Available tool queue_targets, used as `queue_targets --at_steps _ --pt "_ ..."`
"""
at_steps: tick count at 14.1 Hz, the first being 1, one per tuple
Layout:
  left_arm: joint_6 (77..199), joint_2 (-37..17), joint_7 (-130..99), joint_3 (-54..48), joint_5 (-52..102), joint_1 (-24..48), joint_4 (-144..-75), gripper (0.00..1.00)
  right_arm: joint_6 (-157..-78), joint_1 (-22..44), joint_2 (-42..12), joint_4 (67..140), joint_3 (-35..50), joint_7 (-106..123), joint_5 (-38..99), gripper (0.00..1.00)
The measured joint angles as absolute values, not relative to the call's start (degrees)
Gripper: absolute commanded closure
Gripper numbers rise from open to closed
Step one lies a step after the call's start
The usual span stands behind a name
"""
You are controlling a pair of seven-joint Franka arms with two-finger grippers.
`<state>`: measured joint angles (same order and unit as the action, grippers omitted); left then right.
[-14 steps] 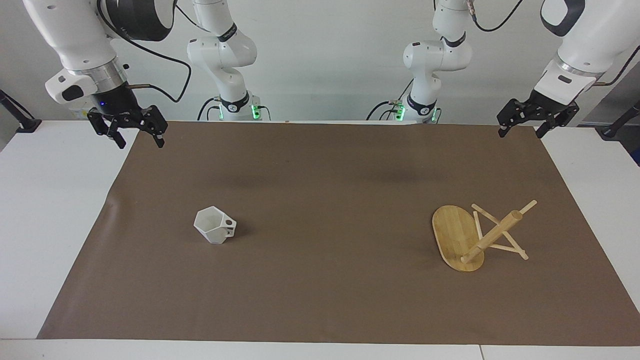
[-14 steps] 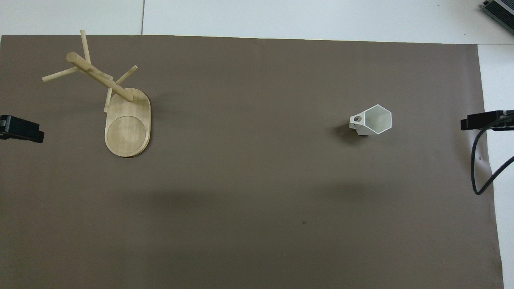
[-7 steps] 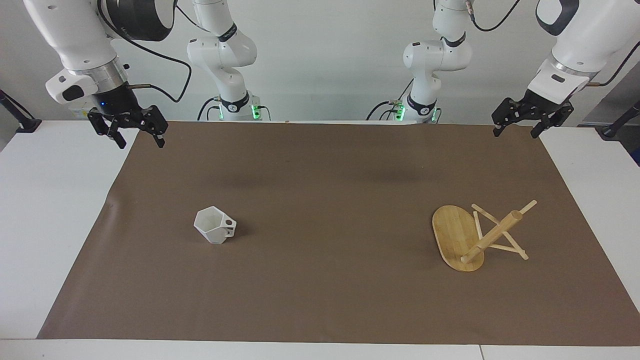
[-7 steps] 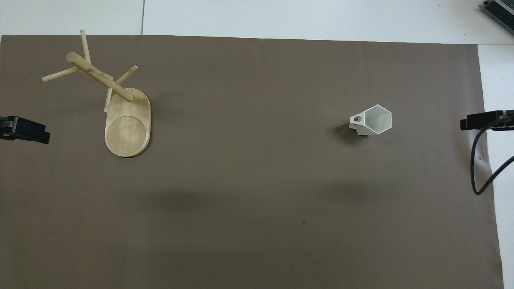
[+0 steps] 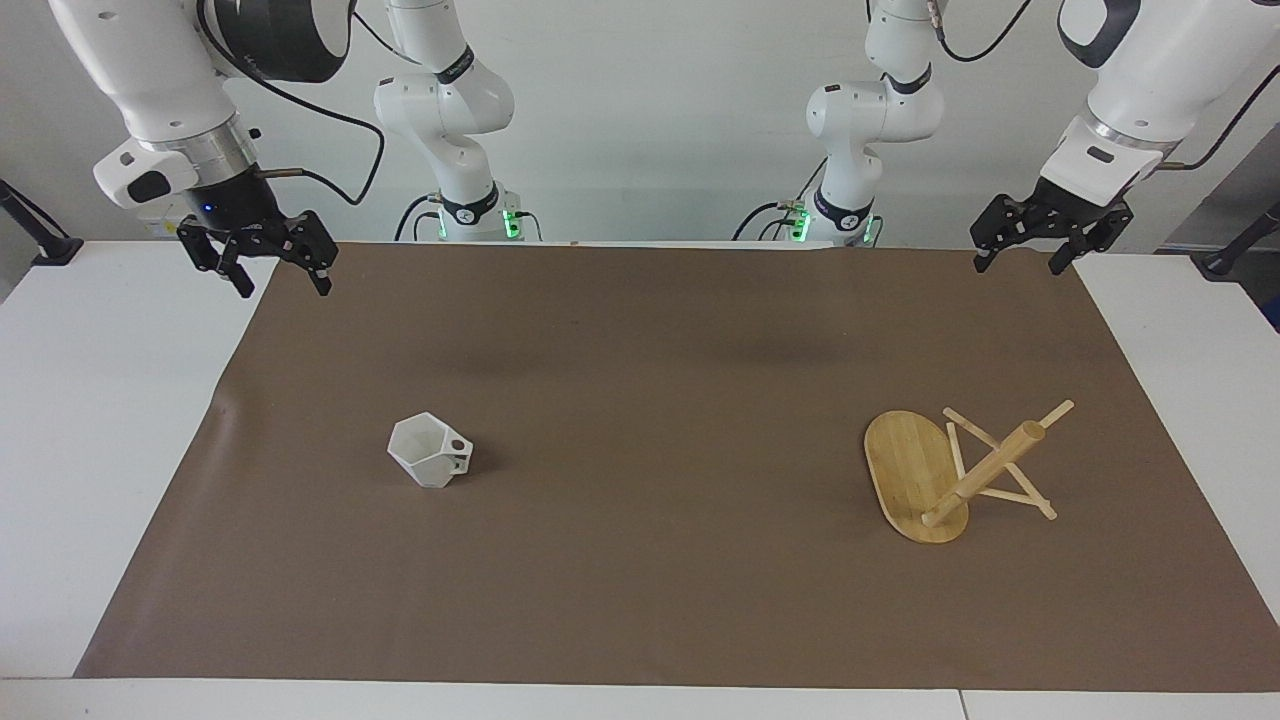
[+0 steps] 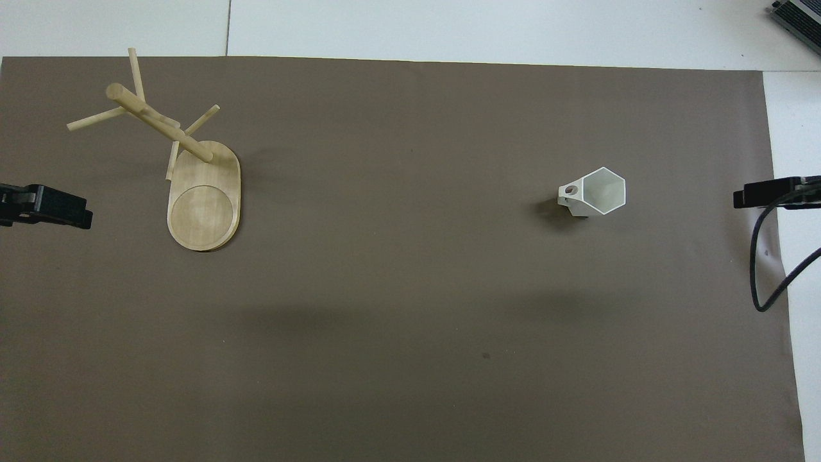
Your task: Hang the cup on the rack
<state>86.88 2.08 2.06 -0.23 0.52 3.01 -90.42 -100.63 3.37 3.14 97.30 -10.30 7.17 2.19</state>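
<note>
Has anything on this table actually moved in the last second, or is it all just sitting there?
Only the left arm's tool moved: it has drifted inward a little, still over the edge of the brown mat, on the rack's end, holding nothing. The right arm's tool waits where it was, open. The cup and the upright rack have not shifted.

1. A white table (image 5: 60, 420) carries a brown mat (image 5: 660, 560).
2. A plain pale wall (image 5: 650, 110) stands at the robots' end.
3. Even light casts soft shadows on the mat.
</note>
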Motion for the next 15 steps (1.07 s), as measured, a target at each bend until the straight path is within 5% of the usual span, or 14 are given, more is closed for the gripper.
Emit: queue_targets --at_steps 15 --pt "86.7 2.1 1.1 -0.2 0.7 3.0 -90.5 0.0 -102.5 3.5 3.1 97.7 -10.2 7.2 -1.3 0.0"
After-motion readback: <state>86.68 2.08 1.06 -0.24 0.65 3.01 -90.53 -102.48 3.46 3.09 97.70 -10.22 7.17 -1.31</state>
